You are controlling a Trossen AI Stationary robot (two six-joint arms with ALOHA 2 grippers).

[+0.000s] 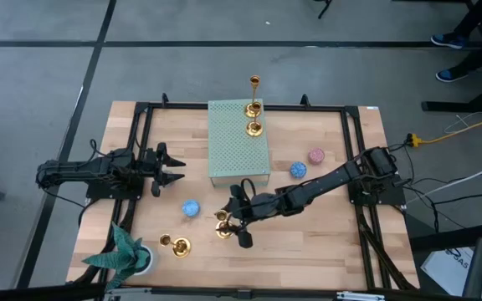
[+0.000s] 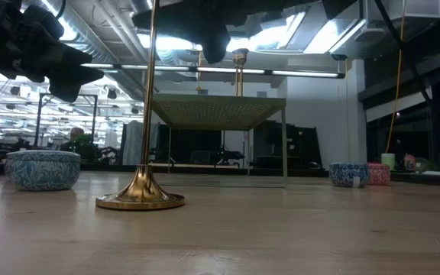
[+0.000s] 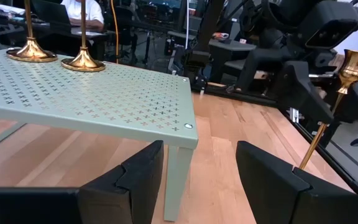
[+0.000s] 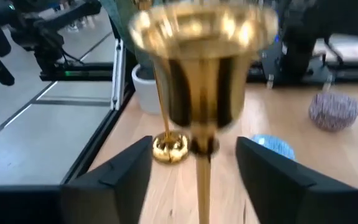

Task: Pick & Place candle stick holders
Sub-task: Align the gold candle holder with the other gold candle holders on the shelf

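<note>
The right gripper (image 1: 234, 224) sits low in the middle of the high view, its jaws spread on either side of an upright holder (image 1: 223, 226); in the right wrist view the gold cup and stem of that holder (image 4: 197, 93) stand between the two fingers (image 4: 114, 180), with a gap showing on each side, so nothing is pinched yet; whether the stem touches a finger I cannot tell. Outward from there, the right arm runs back to the right edge of the table (image 1: 325, 251).

The left gripper (image 1: 164, 170) hangs at the left of the high view, jaws spread and empty, pointing toward the green perforated stand (image 1: 239, 142) at upper centre; it waits.

As for progress: two holders (image 1: 253, 118) already stand on the far end of the stand. Left on the wood are the holder between the right jaws and another holder (image 1: 175, 244) standing at lower left, near a white pot with a green plant (image 1: 128, 255). So the job looks roughly half done; the step in hand seems to be the grasp of the upright holder, with one more pick after that.
</note>
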